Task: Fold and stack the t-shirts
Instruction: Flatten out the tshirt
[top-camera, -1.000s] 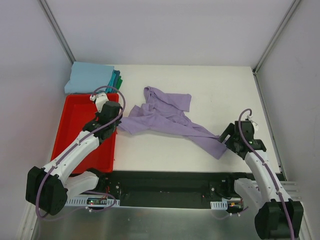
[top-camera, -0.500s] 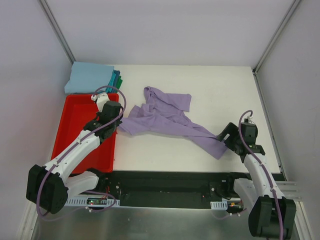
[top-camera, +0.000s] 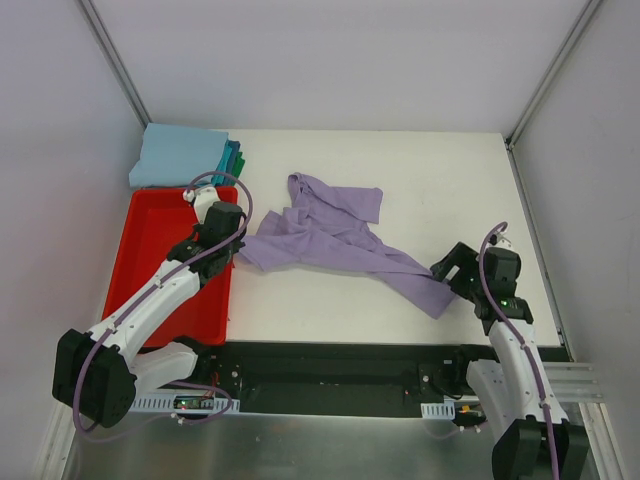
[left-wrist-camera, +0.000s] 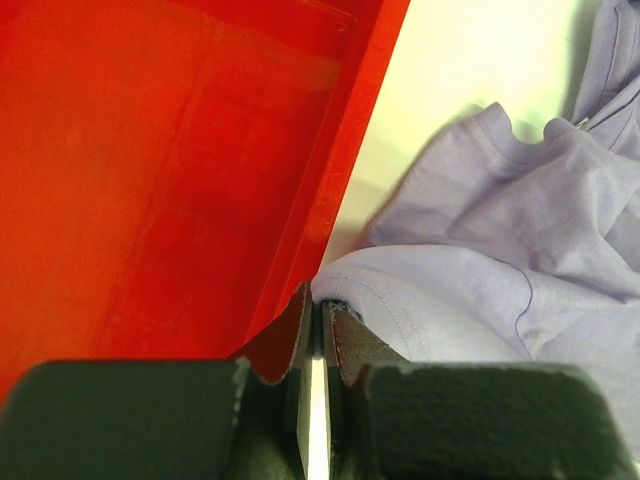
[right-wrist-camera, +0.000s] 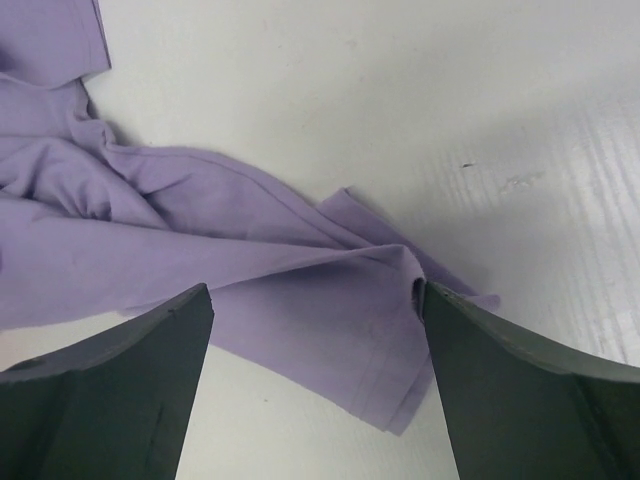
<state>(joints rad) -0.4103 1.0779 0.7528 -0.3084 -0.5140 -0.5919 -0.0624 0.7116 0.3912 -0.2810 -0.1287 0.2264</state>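
White table (top-camera: 420, 180): lavender t-shirt (top-camera: 330, 238) lies crumpled at frame centre. Left gripper (left-wrist-camera: 322, 305) clenches its left hem (beside the red bin (top-camera: 150, 235)); right gripper (right-wrist-camera: 315, 292) hangs released over the lower-right corner. Pinch there, then draw taut.

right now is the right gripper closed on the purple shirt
No, the right gripper stands open in the right wrist view, its fingers wide apart either side of a corner of the lavender t-shirt.
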